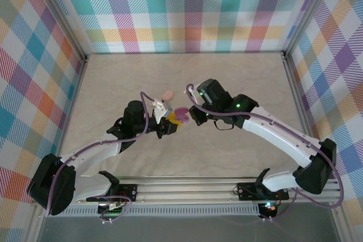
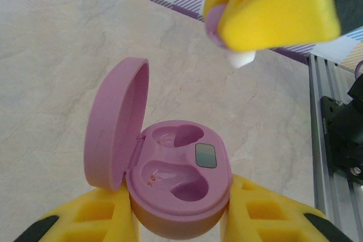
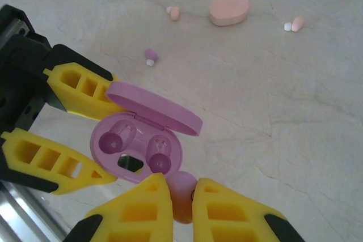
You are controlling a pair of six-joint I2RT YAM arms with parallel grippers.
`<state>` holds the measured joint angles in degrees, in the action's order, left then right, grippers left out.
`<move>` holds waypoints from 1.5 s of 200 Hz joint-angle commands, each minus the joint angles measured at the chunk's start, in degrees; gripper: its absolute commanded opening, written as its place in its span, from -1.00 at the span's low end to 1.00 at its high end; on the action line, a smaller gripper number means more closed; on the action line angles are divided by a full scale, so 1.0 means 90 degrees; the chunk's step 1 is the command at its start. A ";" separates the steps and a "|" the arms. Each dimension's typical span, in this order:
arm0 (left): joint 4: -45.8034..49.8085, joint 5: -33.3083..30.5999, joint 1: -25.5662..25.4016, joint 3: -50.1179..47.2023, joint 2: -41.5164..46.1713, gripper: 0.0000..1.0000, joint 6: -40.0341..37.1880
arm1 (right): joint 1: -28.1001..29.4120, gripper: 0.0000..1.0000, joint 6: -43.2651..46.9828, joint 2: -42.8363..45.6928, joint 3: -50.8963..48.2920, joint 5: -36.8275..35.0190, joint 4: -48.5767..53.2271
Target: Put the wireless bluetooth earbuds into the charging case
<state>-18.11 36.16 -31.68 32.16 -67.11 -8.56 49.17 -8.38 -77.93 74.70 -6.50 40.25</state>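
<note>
Held earbud (image 3: pixel 181 194): one tiny, smooth purple pebble, pinched in the right pincer (image 3: pixel 181 188).
Loose earbuds: three, beyond the pincers: purple earbud (image 3: pixel 151 56), pink earbud (image 3: pixel 173 12), other pink earbud (image 3: pixel 295 24).
Purple case (image 2: pixel 176 179): one shiny oval, lid up, two empty cups, gripped by the left pincer (image 2: pixel 178 199).
Pink case (image 3: pixel 229 9): one smooth oval, shut, far beyond.

Pale marbled table (image 1: pixel 227 83), plaid walls (image 1: pixel 187 9) (pastel checks), aluminium rail (image 1: pixel 187 188)

I count 2 pale pink earbuds (image 3: pixel 173 13) (image 3: pixel 295 24) near the frame's top, 2 purple earbuds (image 3: pixel 150 56) (image 3: pixel 181 188), 1 salmon-pink case (image 3: pixel 229 9), and 1 purple case (image 3: pixel 153 109).
</note>
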 commanded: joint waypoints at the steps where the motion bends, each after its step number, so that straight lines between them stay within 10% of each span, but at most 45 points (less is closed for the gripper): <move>1: -0.0048 0.0142 0.0006 0.0198 0.0146 -0.92 0.0028 | 0.0088 -0.91 0.0407 -0.0098 0.0128 -0.0244 -0.0198; 300: -0.0127 0.0142 -0.0093 0.0235 0.0153 -0.92 0.0101 | 0.0250 -0.85 0.0814 -0.0838 -0.0066 0.0025 -0.0312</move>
<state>-17.52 36.12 -32.16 32.18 -67.11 -8.14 51.05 -2.04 -84.16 73.82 -6.85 37.56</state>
